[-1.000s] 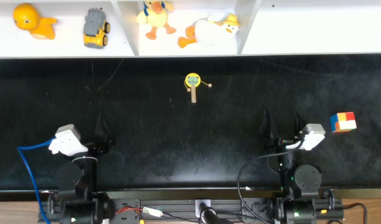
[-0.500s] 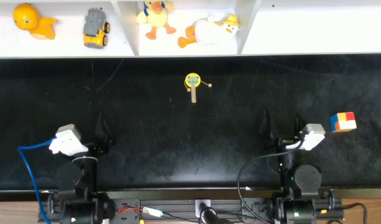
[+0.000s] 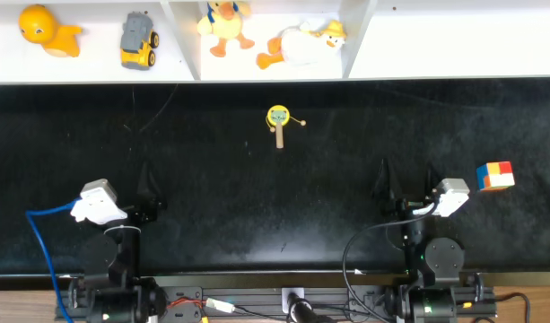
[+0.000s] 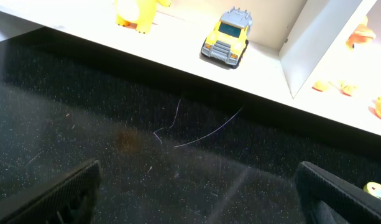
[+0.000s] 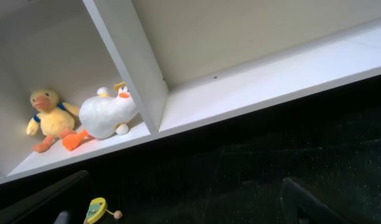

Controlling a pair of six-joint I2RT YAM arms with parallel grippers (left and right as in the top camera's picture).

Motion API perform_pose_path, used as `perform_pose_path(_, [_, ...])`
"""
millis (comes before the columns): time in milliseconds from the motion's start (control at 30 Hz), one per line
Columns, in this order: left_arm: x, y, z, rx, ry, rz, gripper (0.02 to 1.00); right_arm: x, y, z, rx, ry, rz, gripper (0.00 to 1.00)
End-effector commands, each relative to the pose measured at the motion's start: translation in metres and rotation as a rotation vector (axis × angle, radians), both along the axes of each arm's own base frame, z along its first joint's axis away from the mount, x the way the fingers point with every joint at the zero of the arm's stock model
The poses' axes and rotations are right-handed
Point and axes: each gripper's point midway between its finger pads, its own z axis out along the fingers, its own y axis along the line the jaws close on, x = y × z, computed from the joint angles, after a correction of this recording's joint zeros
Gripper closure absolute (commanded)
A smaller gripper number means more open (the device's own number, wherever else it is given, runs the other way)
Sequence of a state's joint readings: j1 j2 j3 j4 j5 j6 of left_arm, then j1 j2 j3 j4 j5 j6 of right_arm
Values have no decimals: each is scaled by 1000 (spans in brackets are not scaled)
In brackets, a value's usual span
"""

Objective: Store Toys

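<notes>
A small yellow rattle drum with a wooden handle (image 3: 278, 118) lies on the black table, near the shelf and about midway across; it also appears as the rattle (image 5: 96, 210) in the right wrist view. A multicoloured cube (image 3: 494, 176) sits at the table's right side, just right of the right arm. My left gripper (image 4: 196, 205) hangs open over bare table at the near left, holding nothing. My right gripper (image 3: 405, 187) is open and empty at the near right.
A white shelf (image 3: 436, 40) runs along the far edge. Its left bay holds a yellow duck (image 3: 47, 30) and a yellow truck (image 3: 138, 41), its middle bay a plush duck (image 3: 225, 24) and a white plush goose (image 3: 301, 45). A blue cable (image 3: 43, 235) trails by the left arm.
</notes>
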State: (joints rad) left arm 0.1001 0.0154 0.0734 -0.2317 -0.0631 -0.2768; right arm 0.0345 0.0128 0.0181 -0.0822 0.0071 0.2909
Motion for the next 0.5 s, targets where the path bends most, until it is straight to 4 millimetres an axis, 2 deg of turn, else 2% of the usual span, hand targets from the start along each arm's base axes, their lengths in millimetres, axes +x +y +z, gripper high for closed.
perform_pose_path(33, [0,0,2,22,-11,-8,20,0,1,-3,-3,-1,1,5])
perform_pose_path(400, [0,0,2,22,-11,-8,20,0,1,-2,-1,-5,1,5])
perform_pose_path(500, [0,0,2,22,-11,-8,20,0,6,3,98,-18,35,5])
